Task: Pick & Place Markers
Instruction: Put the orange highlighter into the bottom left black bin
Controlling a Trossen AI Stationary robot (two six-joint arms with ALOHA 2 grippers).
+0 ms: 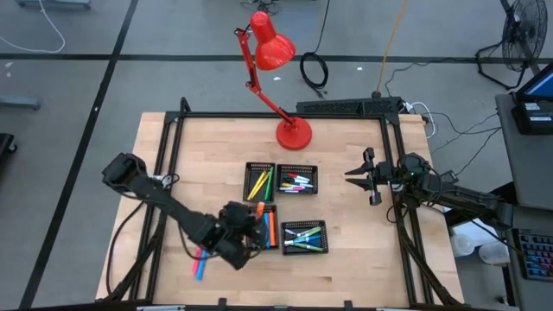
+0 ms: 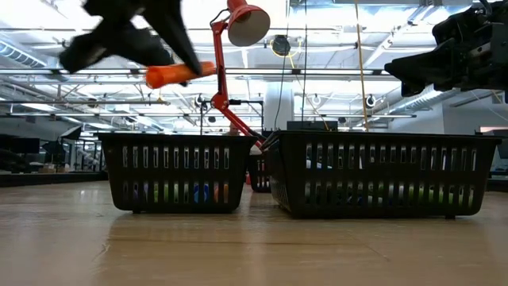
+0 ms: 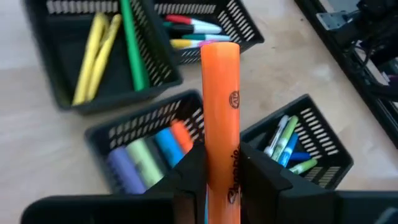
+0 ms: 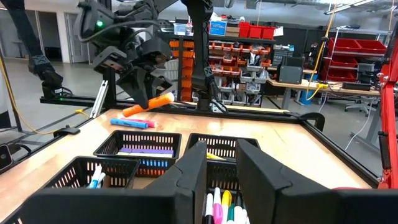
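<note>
Held marker: an orange highlighter [image 3: 221, 118] sits between the left gripper's [image 3: 219, 177] jaws, which are pressed against its barrel on both sides; its capped end sticks out well past the fingertips, and black lettering runs along the barrel at the jaws.
Height of held marker: in the low view the orange highlighter [image 2: 179, 74] hangs clear above the trays, slightly tilted, with the left gripper's fingers [image 2: 178, 40] coming down onto it from above.
Below the jaws: a black mesh tray [image 3: 102, 140] holding purple, pale green, blue and orange highlighters lying side by side.
Ahead of the jaws, far side: a tray [image 3: 43, 93] with two yellow markers and a green one, and beside it a tray [image 3: 239, 31] of thin pens with red, green, yellow and pink parts.
Beside the jaws, toward the right arm: a fourth tray [image 3: 323, 134] with blue and green pens.
Loose markers: a pink and a blue marker [image 1: 200, 263] lie on the wooden table [image 1: 346, 268], just outside the left gripper and away from the trays.
Right gripper [image 1: 356, 175]: held over the table's right part, well apart from the trays; its jaws stand a little apart with nothing between them.
Background: a red desk lamp [image 1: 275, 52] stands at the table's far edge.
</note>
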